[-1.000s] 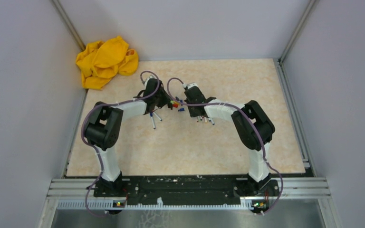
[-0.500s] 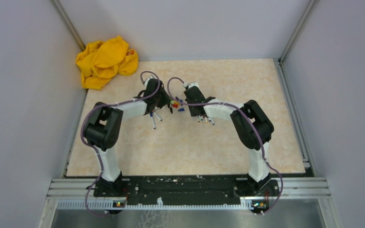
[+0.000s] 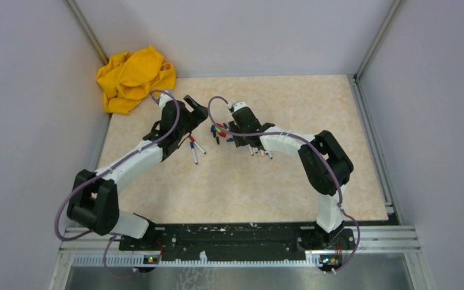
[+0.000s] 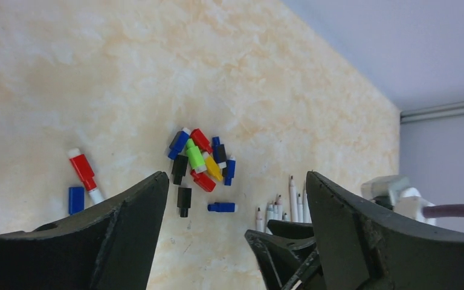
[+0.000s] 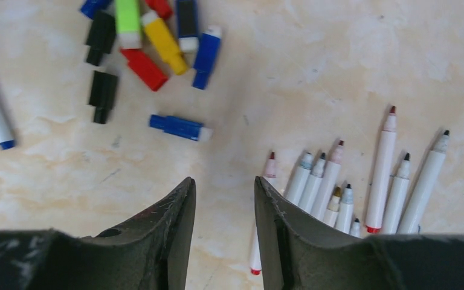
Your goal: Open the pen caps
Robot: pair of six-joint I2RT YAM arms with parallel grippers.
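The pen caps (image 4: 199, 158), a loose heap of red, blue, black, yellow and green pieces, lie mid-table (image 3: 219, 129) and at the top of the right wrist view (image 5: 151, 42). One blue cap (image 5: 178, 127) lies apart beside the heap. Several uncapped pens (image 5: 350, 187) with white barrels fan out to the right (image 4: 285, 208). A red-capped pen (image 4: 83, 172) and a blue-ended pen (image 3: 194, 158) lie left of the heap. My left gripper (image 4: 237, 175) hangs wide open and empty above the caps (image 3: 196, 118). My right gripper (image 5: 224, 180) is open and empty, low over bare table between the blue cap and the pens (image 3: 234, 134).
A crumpled yellow cloth (image 3: 134, 78) lies at the table's back left corner. Grey walls close in the table on the left, back and right. The right gripper's black fingers (image 4: 284, 241) show just beneath my left gripper's right finger.
Both grippers have opened, the left one wide. The left arm has swung back and left, its elbow dropping toward the base. The two grippers have drawn apart.
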